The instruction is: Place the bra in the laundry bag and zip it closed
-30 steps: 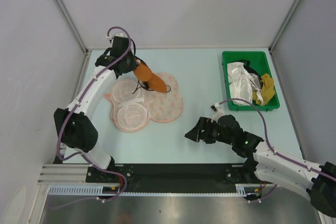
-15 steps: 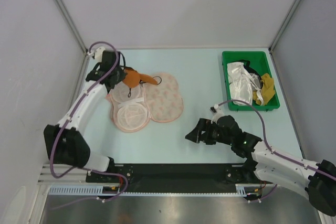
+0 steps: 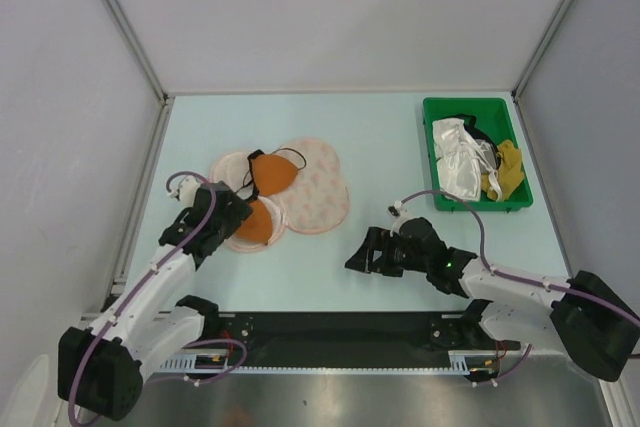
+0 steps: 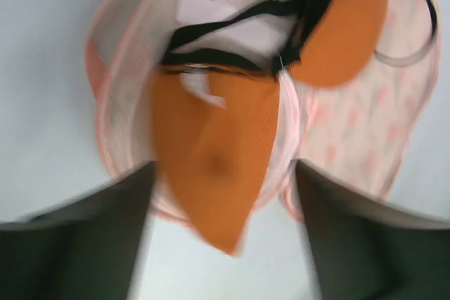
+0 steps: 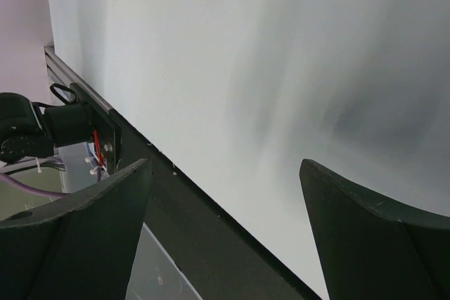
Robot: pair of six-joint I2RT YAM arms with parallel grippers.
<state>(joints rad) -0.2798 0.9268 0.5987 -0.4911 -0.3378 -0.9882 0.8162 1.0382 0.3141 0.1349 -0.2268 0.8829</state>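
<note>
The laundry bag (image 3: 318,187) lies open on the table, its mesh half (image 3: 228,169) to the left and its pale pink printed half to the right. The orange bra (image 3: 272,172) rests on it, one cup on the far mesh panel, the other cup (image 3: 258,224) on the near panel, black straps between them. My left gripper (image 3: 232,215) stands open just near-left of the bag, holding nothing. In the left wrist view the bra's near cup (image 4: 211,152) shows between my spread fingers (image 4: 77,237), lying on the bag (image 4: 351,138). My right gripper (image 3: 362,253) is open, low over bare table right of the bag.
A green bin (image 3: 475,101) with white and yellow garments stands at the far right. Grey walls close in the table at the back and both sides. The right wrist view shows the black front rail (image 5: 190,223) under the open right gripper (image 5: 225,166).
My left gripper opened and let go of the bra, which now lies on the bag's mesh half. The left arm drew back toward the near left. The right gripper crept slightly left.
</note>
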